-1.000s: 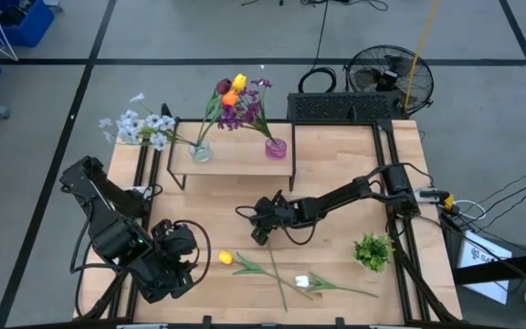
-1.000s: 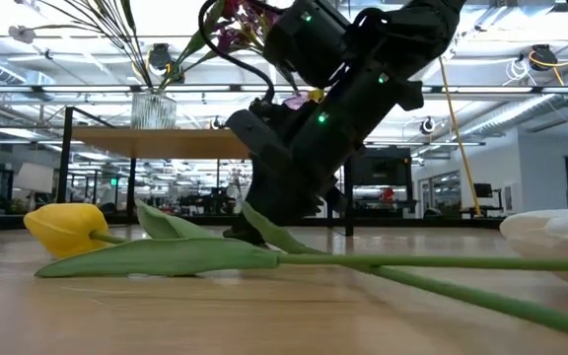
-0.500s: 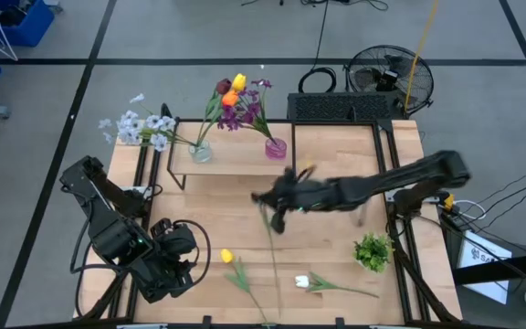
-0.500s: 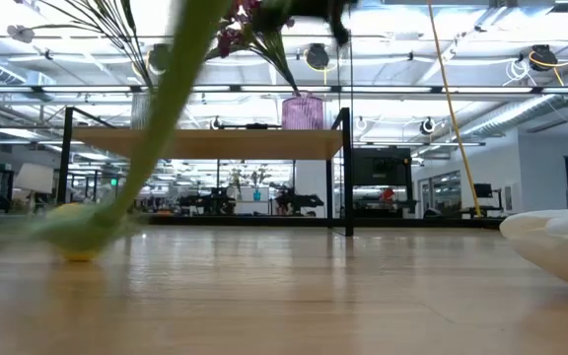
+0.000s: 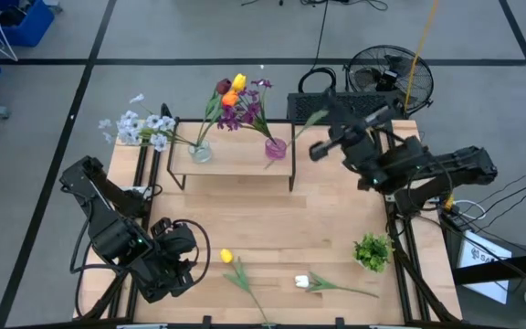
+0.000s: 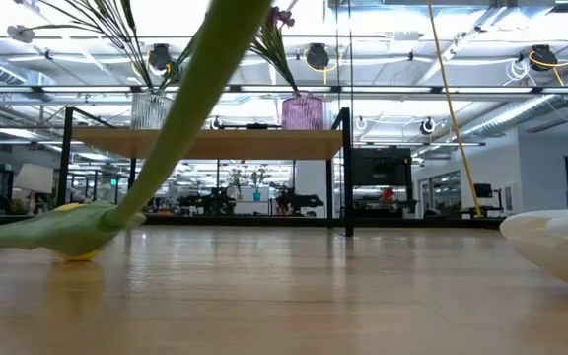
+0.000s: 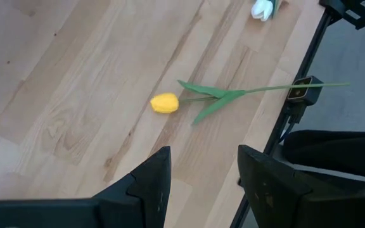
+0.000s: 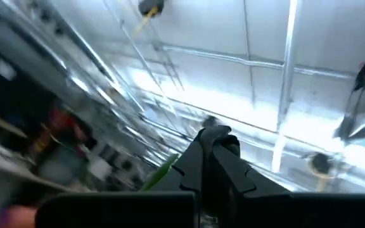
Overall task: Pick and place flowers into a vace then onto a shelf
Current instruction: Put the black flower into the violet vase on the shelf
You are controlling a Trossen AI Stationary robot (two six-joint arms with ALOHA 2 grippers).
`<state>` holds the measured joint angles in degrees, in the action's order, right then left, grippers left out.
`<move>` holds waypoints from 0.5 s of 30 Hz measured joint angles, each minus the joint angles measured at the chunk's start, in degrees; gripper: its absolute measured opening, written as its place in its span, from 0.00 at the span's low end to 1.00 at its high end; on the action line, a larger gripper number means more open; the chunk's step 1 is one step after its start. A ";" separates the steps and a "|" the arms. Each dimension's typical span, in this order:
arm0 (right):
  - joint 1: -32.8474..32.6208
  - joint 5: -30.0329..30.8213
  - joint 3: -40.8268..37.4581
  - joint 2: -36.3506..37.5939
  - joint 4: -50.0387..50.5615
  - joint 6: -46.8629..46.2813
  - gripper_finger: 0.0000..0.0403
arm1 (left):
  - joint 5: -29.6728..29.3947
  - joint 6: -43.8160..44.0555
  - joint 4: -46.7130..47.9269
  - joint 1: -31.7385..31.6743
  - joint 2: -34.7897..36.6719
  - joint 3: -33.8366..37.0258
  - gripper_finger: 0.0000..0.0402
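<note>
**Right hand raised beside the shelf with a green stem pinched in it**

The right hand [image 5: 320,148] is seen lifted off the surface [image 5: 336,219], near the right end of the shelf [image 5: 236,157] and turned towards the pink vase [image 5: 276,147]. Its fingers [image 8: 214,152] are pressed together, and a thin green stem [image 5: 301,126] is clamped between them; the stem slants from the hand towards the pink vase, and a strip of green is also seen beside the closed fingertips in the right wrist view. Whether the stem's end is inside the vase cannot be told.

On the shelf, a clear vase [image 5: 201,152] is placed at the left, with pale blue-white sprays [image 5: 142,127] leaning out over the surface's far left corner. Orange, yellow, dark red and purple flowers [image 5: 235,99] are gathered above the two vases.

On the near part of the surface, a yellow tulip [image 5: 227,259] is laid with its stem running towards the front edge, and a white tulip [image 5: 303,282] is laid just to its right. A small leafy green tuft [image 5: 373,249] is set near the right edge.

The left hand [image 7: 198,183] is held low over the near left corner, with its fingers partly open and nothing between them.
</note>
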<state>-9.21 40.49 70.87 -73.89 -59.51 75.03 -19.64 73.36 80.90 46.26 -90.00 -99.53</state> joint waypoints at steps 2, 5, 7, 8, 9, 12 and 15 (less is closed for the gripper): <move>2.66 0.26 0.00 -0.12 1.20 3.14 0.01 | 0.00 0.00 -0.02 0.00 0.00 0.00 0.46; 7.14 1.46 -0.02 -0.42 7.34 3.67 0.01 | 0.00 0.03 -0.07 0.00 0.00 0.00 0.46; 9.81 1.42 -0.02 -1.08 8.22 3.62 0.01 | 0.00 0.17 -0.10 0.00 0.00 0.00 0.46; 11.01 1.44 -0.02 -1.39 7.64 3.45 0.01 | 0.00 0.22 -0.13 0.00 0.00 0.00 0.46; 12.16 1.42 -0.02 -1.67 7.46 2.78 0.01 | 0.00 0.24 -0.15 0.00 0.00 0.00 0.46; 15.09 1.36 -0.02 -2.59 7.06 -1.44 0.01 | 0.00 0.29 -0.26 0.00 0.00 0.00 0.46; 16.84 1.53 -0.04 -3.29 7.26 -3.30 0.01 | 0.00 0.33 -0.63 0.00 0.00 0.00 0.46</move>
<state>7.63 42.02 70.83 -77.18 -52.25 71.73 -19.64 73.69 80.27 46.26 -90.00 -99.53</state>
